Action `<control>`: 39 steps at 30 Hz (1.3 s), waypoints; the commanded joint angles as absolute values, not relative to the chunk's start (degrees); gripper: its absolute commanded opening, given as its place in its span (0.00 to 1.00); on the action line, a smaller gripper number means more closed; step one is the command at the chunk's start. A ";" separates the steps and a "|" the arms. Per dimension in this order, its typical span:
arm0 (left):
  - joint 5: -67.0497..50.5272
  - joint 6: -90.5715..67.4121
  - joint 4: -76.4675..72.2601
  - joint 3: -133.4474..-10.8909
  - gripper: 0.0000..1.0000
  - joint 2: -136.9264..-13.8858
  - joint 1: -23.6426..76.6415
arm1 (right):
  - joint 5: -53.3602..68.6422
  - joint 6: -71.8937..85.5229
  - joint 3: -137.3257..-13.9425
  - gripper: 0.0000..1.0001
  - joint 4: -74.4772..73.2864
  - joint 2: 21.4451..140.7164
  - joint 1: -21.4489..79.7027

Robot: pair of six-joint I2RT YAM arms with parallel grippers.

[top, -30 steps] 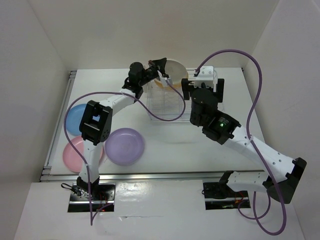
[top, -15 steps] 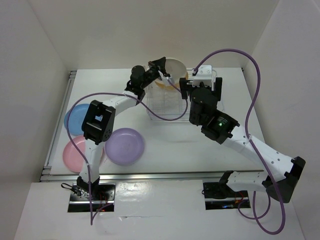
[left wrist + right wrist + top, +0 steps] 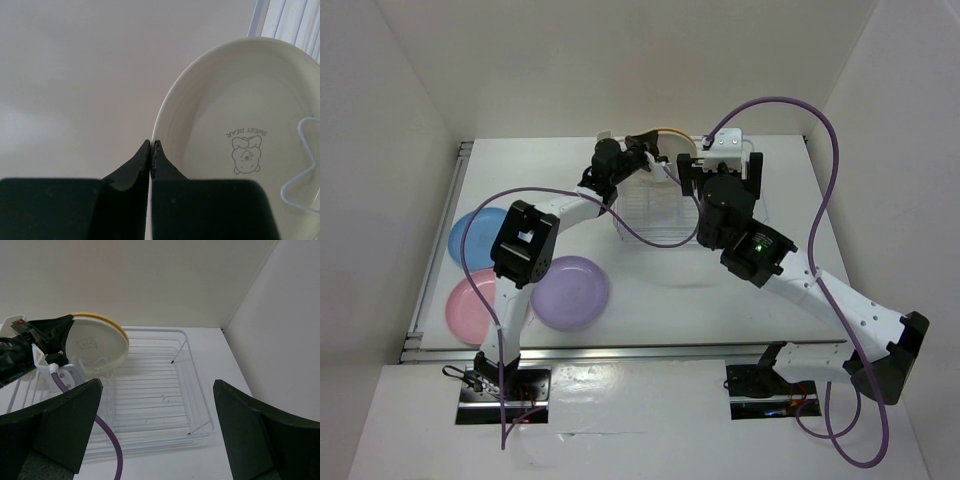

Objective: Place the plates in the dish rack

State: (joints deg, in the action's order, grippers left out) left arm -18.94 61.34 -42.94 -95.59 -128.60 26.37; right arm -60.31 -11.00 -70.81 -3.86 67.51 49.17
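Note:
My left gripper (image 3: 647, 152) (image 3: 151, 145) is shut on the rim of a cream plate (image 3: 672, 141) (image 3: 240, 130) (image 3: 95, 347), which stands nearly on edge over the far end of the white wire dish rack (image 3: 655, 210) (image 3: 155, 390). A yellow-orange plate (image 3: 111, 321) shows as a thin rim just behind it. On the table at the left lie a light blue plate (image 3: 468, 232), a pink plate (image 3: 468, 305) and a lilac plate (image 3: 572, 292). My right gripper (image 3: 723, 178) (image 3: 156, 385) hangs open over the rack's right side, holding nothing.
White walls close in the table at the back, left and right. The left arm's purple cable (image 3: 650, 235) loops across the rack's near side. A metal rail (image 3: 430, 290) runs along the table's left edge.
The left gripper has lowered the cream plate a little and turned it from face-on to nearly edge-on over the rack's far end. The right arm has barely moved.

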 commanded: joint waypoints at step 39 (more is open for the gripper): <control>5.62 -8.17 12.64 -78.94 0.59 -96.86 -10.10 | -54.84 -1.94 -58.89 1.00 -5.00 56.43 48.96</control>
State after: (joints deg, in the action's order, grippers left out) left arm 10.81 2.17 2.46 -82.59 -98.24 -10.63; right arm -53.95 -4.29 -58.78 -3.77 58.92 49.08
